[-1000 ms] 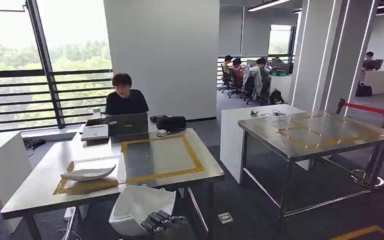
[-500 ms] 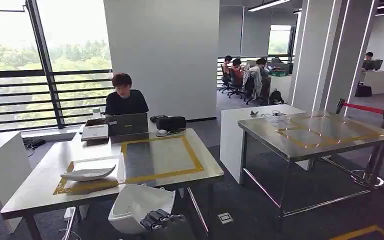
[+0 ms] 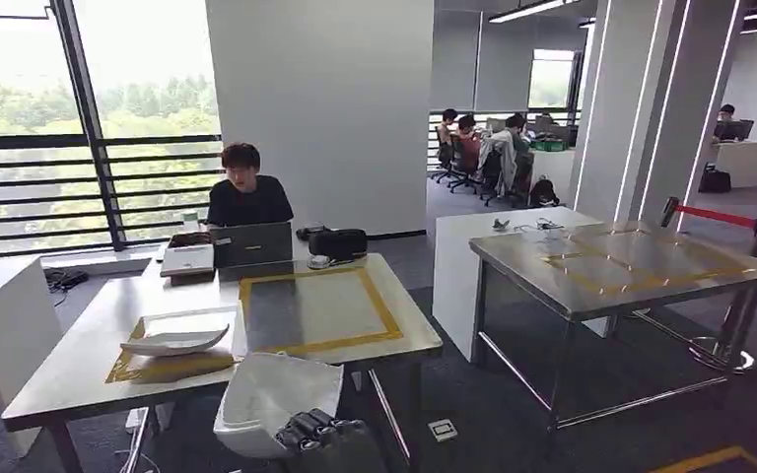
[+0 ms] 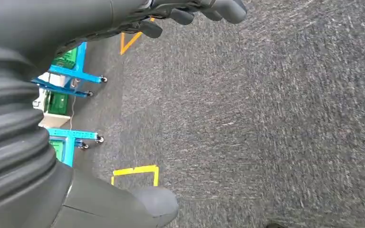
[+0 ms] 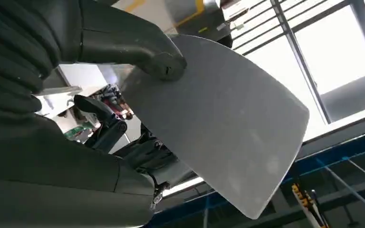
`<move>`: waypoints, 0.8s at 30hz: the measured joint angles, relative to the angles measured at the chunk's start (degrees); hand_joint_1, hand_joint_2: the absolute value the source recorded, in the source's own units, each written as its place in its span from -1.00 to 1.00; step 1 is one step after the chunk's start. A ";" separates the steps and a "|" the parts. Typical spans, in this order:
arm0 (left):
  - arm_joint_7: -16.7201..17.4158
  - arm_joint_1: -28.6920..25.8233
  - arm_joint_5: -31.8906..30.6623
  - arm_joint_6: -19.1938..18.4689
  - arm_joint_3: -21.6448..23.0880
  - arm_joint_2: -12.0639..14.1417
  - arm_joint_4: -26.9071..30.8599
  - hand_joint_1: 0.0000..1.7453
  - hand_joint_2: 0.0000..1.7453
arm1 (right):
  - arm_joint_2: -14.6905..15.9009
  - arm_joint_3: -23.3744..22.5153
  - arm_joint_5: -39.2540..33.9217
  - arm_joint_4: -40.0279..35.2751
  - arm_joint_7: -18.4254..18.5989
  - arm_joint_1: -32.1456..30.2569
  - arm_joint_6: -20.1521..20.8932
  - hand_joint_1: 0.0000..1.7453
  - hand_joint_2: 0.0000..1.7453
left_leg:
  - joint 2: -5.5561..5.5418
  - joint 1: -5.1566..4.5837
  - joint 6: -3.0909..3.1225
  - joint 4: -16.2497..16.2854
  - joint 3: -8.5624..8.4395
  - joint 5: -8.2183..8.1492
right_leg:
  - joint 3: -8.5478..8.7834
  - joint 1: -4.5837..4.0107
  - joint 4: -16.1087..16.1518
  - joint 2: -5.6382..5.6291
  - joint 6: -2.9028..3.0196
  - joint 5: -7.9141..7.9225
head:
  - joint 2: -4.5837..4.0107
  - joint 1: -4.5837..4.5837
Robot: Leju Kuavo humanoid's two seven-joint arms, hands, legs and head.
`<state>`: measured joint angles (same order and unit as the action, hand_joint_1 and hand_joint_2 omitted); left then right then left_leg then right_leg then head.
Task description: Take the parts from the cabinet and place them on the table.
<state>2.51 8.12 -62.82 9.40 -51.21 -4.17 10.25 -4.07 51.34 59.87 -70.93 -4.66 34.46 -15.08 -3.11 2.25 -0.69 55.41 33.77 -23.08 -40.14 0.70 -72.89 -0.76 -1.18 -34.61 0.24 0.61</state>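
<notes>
Right hand: the right hand [image 3: 308, 434] sits at the bottom centre of the head view, dark fingers [image 3: 301, 429] curled around the near edge of a white curved part [image 3: 274, 399]; in the right wrist view the thumb [image 5: 164, 64] presses on the part's pale face, so the grip is closed on it.

Left hand: the left hand [image 4: 190, 12] hangs over grey carpet, fingers loosely curled and apart, holding nothing.

Carried part: white shell-like panel, lower centre of the head view, low in front of the near edge of the desk [image 3: 89, 365], overlapping that edge. Whether it touches the edge, cannot tell.

Earlier delivery: a second white curved part [image 3: 174, 342] lies on the desk at centre-left, on a yellow-taped patch.

Free spot: a yellow-taped rectangle [image 3: 315, 310], just right of the resting part, mid-frame.

Beyond: a person with a laptop [image 3: 248, 244] sits at the far side of the desk; a steel table [image 3: 631, 266] with yellow tape stands well apart at right.

Step in hand, judged: carrying stage, part out of the cabinet and brought up to the desk, not yet set down.

Next move, judged: lift the part clear of the desk edge, reach forward over a taped patch, lower it flat, then release. Keep clear of the part already lying there.
</notes>
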 joint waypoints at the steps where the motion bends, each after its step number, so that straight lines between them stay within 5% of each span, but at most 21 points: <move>1: 0.00 -0.01 0.00 -0.02 0.00 0.00 0.00 -1.00 1.00 | 0.07 0.00 0.00 0.02 0.00 -0.12 0.00 1.00 1.00 | -0.01 0.18 -0.29 0.23 0.28 0.00 | -1.02 0.37 -2.09 0.04 -0.39 -0.31 | 0.00 0.00; 3: -0.02 -0.01 -0.02 -0.35 0.00 -0.02 -0.02 -1.00 1.00 | 0.20 0.00 0.00 0.00 0.00 -0.27 0.00 1.00 1.00 | -0.29 0.87 -1.11 0.93 0.80 -0.16 | 1.34 1.13 2.33 0.13 -1.19 2.88 | 0.00 0.00; 5: 0.00 0.01 -0.02 -0.37 0.00 -0.11 0.00 -1.00 1.00 | 0.29 0.00 0.02 0.00 0.00 -0.23 -0.02 1.00 1.00 | -0.79 1.69 -2.40 2.43 1.60 -0.70 | 7.37 2.12 13.17 -0.39 -2.27 6.89 | 0.00 0.18; 6: 0.00 -0.03 -0.04 -0.37 0.00 0.33 0.11 -1.00 1.00 | 0.35 0.02 0.04 0.00 0.04 -0.33 -0.04 1.00 1.00 | -1.03 1.48 -3.14 2.76 1.96 -0.84 | 6.69 1.43 12.38 -1.52 -2.26 5.92 | 0.00 0.39; 7: 0.00 0.03 -0.04 -0.37 0.00 0.17 0.11 -1.00 1.00 | 0.40 0.02 0.11 -0.09 0.00 -0.43 -0.13 1.00 1.00 | -1.09 1.44 -3.71 3.36 2.19 -1.14 | 6.57 1.48 12.77 -1.44 -0.91 6.30 | 0.00 0.50; 10: 0.02 -0.12 -0.04 -0.44 0.00 0.02 0.02 -1.00 1.00 | 0.46 0.02 0.11 -0.09 0.11 -0.51 -0.17 1.00 1.00 | -1.51 1.76 -5.03 2.04 2.42 -0.32 | 6.19 1.17 12.32 -0.76 0.86 6.57 | 0.00 0.13; 11: 0.02 -0.12 -0.04 -0.44 0.00 -0.02 0.00 -1.00 1.00 | 0.46 0.02 0.11 -0.15 0.11 -0.49 -0.15 1.00 1.00 | -0.87 1.89 -5.13 2.39 2.35 -0.51 | 6.27 1.35 12.68 -0.21 1.59 6.90 | 0.00 -0.02; 13: 0.04 0.02 -0.04 -0.44 0.00 0.00 0.02 -1.00 1.00 | 0.46 0.02 0.20 -0.28 0.48 -0.49 -0.15 1.00 1.00 | 2.16 1.17 -4.43 8.08 4.81 -4.48 | 6.22 0.98 12.73 0.38 2.31 7.00 | 0.00 -0.22; 15: 0.02 0.04 -0.04 -0.44 0.00 0.00 0.02 -1.00 1.00 | 0.53 0.02 0.46 -0.28 0.81 -0.69 -0.04 1.00 1.00 | 2.62 0.66 -4.10 17.91 8.97 -9.12 | 6.11 0.44 12.71 1.22 2.65 6.96 | 0.00 -0.26; 16: 0.02 -0.02 -0.04 -0.44 0.00 0.00 0.00 -1.00 1.00 | 0.53 0.02 0.46 -0.28 1.05 -0.84 0.09 1.00 1.00 | 2.62 0.46 -3.83 21.10 10.19 -10.04 | 6.08 0.16 12.70 1.55 2.76 6.97 | 0.00 -0.26; 18: 0.02 -0.11 -0.04 -0.44 0.00 0.00 0.00 -1.00 1.00 | 0.53 0.02 0.44 -0.28 1.20 -0.98 0.20 1.00 1.00 | 2.63 0.00 -3.10 18.56 8.36 -8.04 | 6.09 -0.17 12.67 1.96 2.80 6.95 | 0.00 -0.28; 20: 0.00 -0.05 -0.04 -0.44 0.00 0.04 0.02 -1.00 1.00 | 0.53 0.02 0.42 -0.35 1.20 -0.95 0.22 1.00 1.00 | 3.01 -0.48 -2.13 8.26 2.45 -3.74 | 6.24 -0.30 12.62 2.26 2.75 6.91 | 0.00 -0.28; 21: 0.00 -0.01 -0.04 -0.44 0.00 0.07 0.02 -1.00 1.00 | 0.51 0.02 0.42 -0.42 1.20 -0.95 0.22 1.00 1.00 | 3.79 -0.78 -1.75 4.62 0.70 -4.15 | 6.25 -0.37 12.58 2.41 2.59 6.83 | 0.00 -0.28; 23: 0.00 0.00 -0.04 -0.44 0.00 0.00 0.02 -1.00 1.00 | 0.53 0.02 0.42 -0.50 1.20 -0.92 0.24 1.00 1.00 | 3.50 -0.90 -1.87 4.16 0.32 -3.46 | 6.04 -0.96 12.32 2.36 2.29 6.68 | 0.00 -0.24; 24: 0.00 -0.04 -0.04 -0.44 0.00 -0.13 0.00 -1.00 1.00 | 0.53 0.02 0.42 -0.52 1.20 -0.95 0.22 1.00 1.00 | 3.39 -0.90 -2.10 4.19 0.38 -3.38 | 6.06 -0.95 12.53 2.33 3.38 6.97 | 0.00 -0.15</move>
<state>2.51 8.08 -62.86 8.96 -51.21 -4.31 10.25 -3.54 51.36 60.28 -71.45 -3.45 33.51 -14.86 0.28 1.36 -2.79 59.59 34.15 -26.46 -34.08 -0.25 -60.37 1.57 2.19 -27.63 0.24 0.46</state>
